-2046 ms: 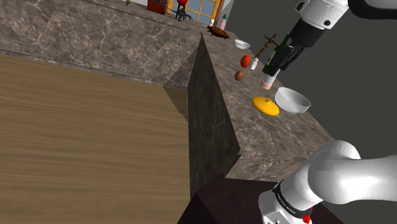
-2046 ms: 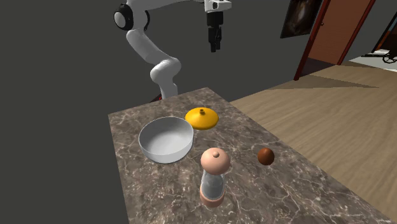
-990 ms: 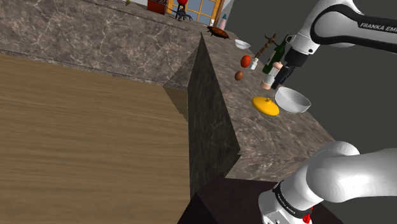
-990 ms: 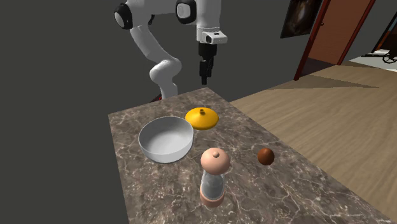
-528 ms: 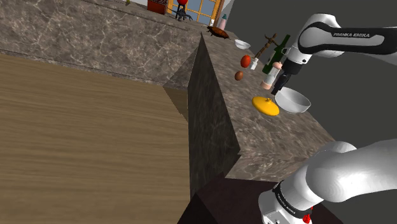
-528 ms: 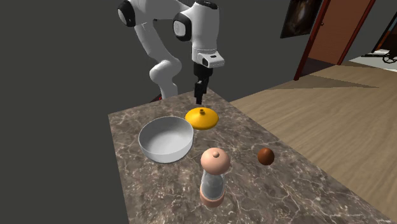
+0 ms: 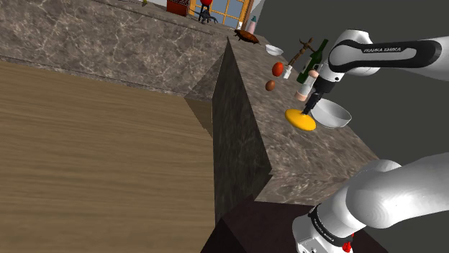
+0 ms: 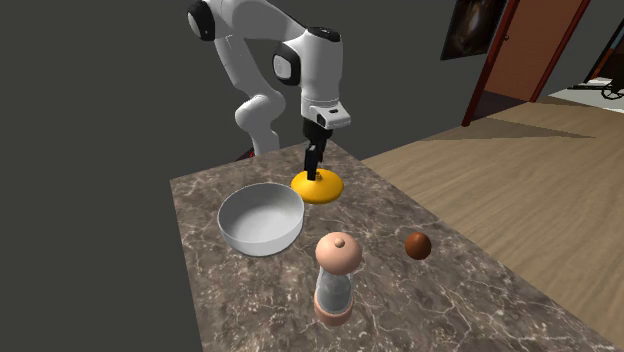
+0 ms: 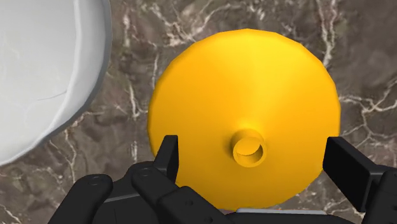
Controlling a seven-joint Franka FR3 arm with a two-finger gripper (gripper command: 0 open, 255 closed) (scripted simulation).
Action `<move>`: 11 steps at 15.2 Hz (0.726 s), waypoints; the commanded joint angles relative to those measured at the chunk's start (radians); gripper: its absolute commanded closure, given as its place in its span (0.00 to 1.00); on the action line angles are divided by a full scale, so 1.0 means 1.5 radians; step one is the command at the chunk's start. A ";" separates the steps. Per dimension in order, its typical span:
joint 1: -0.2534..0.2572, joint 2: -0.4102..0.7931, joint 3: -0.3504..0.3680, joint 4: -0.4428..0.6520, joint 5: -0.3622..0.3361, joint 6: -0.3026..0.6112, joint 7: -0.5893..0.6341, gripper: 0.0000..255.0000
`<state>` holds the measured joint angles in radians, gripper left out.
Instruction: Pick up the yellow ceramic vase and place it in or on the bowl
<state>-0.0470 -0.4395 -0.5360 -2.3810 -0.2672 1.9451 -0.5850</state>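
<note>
A brown marbled counter (image 8: 470, 300) stands over a wood floor (image 8: 540, 170), with a reddish door (image 8: 520, 50) at 2 o'clock in the second exterior view. On the counter, from that view's left, comes first a white bowl (image 8: 260, 218). A flat yellow vase (image 8: 328, 190) lies at the bowl's 1 o'clock, near it but apart. A pink-topped shaker (image 8: 335, 280) stands at the bowl's 5 o'clock, and a brown ball (image 8: 418, 244) sits furthest right. The arm (image 8: 315, 70) bends down from 11 o'clock and holds the pincer (image 8: 312, 172) upright over the vase. Its fingers (image 9: 167, 159) stand apart on either side of the vase's small neck, not touching it. The vase lies near the counter's far edge, and bare counter spreads at its 4 o'clock.
</note>
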 commanded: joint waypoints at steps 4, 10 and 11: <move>-0.002 0.000 -0.004 -0.012 -0.003 0.012 -0.001 0.00; -0.002 0.000 -0.004 -0.012 -0.003 0.012 -0.001 1.00; -0.002 0.000 -0.004 -0.012 -0.003 0.012 -0.001 1.00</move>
<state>-0.0502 -0.4399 -0.5413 -2.3981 -0.2716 1.9636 -0.5872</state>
